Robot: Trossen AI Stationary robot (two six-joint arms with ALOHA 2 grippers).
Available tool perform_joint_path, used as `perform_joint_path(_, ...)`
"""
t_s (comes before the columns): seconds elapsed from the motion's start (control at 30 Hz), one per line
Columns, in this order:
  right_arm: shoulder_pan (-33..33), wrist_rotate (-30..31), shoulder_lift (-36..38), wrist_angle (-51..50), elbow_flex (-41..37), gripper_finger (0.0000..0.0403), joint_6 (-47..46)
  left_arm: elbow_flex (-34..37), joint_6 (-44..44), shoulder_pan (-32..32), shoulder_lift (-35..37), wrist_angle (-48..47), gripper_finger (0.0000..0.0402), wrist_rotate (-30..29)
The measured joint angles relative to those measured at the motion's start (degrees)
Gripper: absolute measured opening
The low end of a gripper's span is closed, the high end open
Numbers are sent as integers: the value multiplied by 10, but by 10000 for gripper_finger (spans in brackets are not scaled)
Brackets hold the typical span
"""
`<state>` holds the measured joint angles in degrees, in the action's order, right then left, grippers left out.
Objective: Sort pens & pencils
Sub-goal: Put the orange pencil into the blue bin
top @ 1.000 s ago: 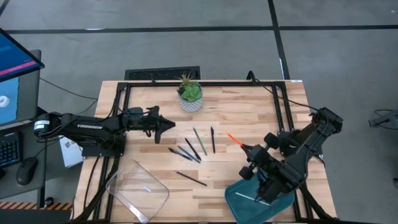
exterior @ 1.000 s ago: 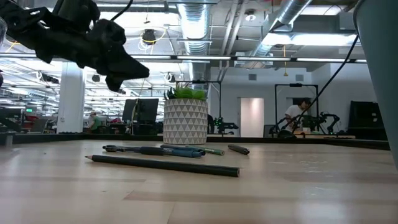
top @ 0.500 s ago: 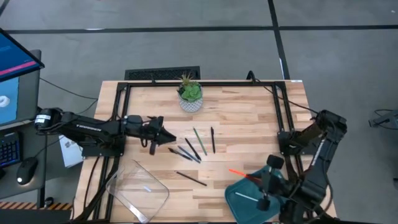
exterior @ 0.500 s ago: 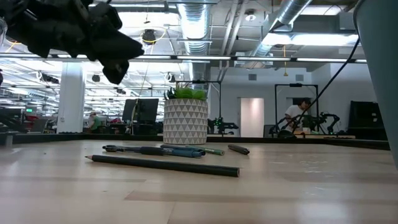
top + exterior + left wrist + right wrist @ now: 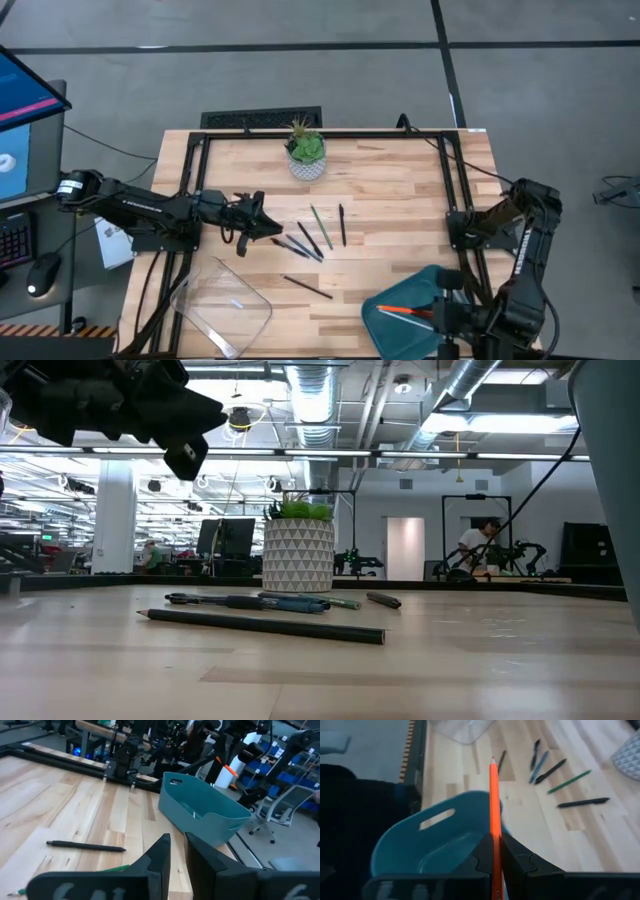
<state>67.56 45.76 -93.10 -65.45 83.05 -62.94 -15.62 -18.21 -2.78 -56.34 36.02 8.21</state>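
- Left gripper (image 5: 268, 222) sits over the table's left-middle, its tips aimed at the loose cluster of pens and pencils (image 5: 305, 240) just beyond them. The wrist view shows its fingers (image 5: 159, 857) with only a narrow slot between them and nothing in it.
- Clear tray (image 5: 222, 305) lies near the front-left corner, with nothing inside.
- Cluster spreads over the table's middle; most sticks run roughly away from the front edge, a few slanted. One dark pencil (image 5: 307, 287) lies apart, nearer the front, almost crosswise. The left arm is plainly the nearer one to all of these.
- Potted plant (image 5: 306, 150) stands at the back, well clear.
- Teal bin (image 5: 405, 300) sits at the front right, a white stick already inside.
- Right gripper (image 5: 438, 316) hovers over that bin, clamped tight on the orange-red pencil (image 5: 404, 311). The pencil's long axis runs straight out from the fingertips, its point ending short of the bin's far rim, so I judge a release here would want the shaft centred over the bin.
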Motion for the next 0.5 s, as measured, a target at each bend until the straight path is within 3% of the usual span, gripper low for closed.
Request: perform_joint_path(0.5,23,-37,0,40,-25,43,-52,0,1,0,0,0,46,0)
